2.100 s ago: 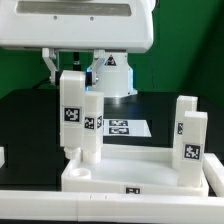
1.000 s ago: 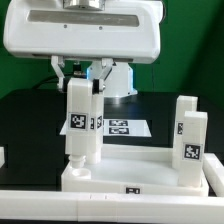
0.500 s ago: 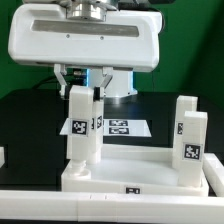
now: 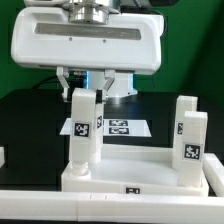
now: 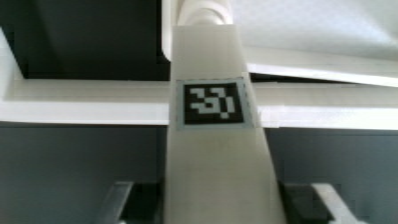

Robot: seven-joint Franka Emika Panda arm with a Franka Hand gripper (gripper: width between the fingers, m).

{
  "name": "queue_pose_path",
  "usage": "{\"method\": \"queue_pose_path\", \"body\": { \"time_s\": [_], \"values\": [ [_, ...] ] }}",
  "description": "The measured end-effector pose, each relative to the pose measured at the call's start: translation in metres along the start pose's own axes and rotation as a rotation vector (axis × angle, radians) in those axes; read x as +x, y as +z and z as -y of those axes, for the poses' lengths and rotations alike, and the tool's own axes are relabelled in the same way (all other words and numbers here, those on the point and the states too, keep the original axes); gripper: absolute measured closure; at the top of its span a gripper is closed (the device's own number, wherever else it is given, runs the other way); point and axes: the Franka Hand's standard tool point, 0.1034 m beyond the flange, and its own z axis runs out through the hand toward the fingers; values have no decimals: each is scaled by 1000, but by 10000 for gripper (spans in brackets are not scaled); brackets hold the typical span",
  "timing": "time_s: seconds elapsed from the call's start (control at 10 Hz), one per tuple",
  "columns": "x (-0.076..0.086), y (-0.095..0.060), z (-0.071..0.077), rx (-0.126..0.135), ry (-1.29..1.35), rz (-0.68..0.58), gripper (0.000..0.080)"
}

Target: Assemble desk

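Partly closed, the end effector (image 4: 86, 88) grips the top of an upright leg (image 4: 83, 130), whose foot sits at a corner of the tabletop (image 4: 150, 170) directly beneath. I would keep the leg plumb while seating it; a second leg (image 4: 190, 140) stands farther off.

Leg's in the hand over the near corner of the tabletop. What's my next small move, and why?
Probably lower the leg further, straight down into the corner. The hand grips its top, it stands upright with its foot at the tabletop corner, and whether it is fully seated there cannot be told.
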Motion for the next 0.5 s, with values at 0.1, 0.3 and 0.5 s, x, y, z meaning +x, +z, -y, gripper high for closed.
{"method": "queue_pose_path", "body": {
  "time_s": [0.1, 0.3, 0.5],
  "values": [
    [0, 2, 0, -1, -1, 3, 509],
    [-3, 6, 0, -3, -3, 10, 509],
    [-7, 9, -1, -8, -4, 8, 509]
  ]
}}
